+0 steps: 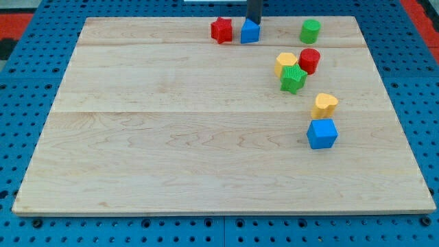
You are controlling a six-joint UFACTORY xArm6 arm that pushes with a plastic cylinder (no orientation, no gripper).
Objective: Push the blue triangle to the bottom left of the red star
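The blue triangle (pixel 250 31) sits near the board's top edge, just to the right of the red star (pixel 221 30), with a small gap between them. My rod comes down from the view's top and my tip (pixel 254 22) is right behind the blue triangle's upper right side, touching or nearly touching it.
A green cylinder (pixel 310 31) stands at the top right. A yellow block (pixel 286 62), a red cylinder (pixel 309 60) and a green block (pixel 293 79) cluster right of centre. A yellow heart (pixel 325 105) and a blue cube (pixel 322 133) lie lower right. The wooden board (pixel 171 137) lies on a blue pegboard.
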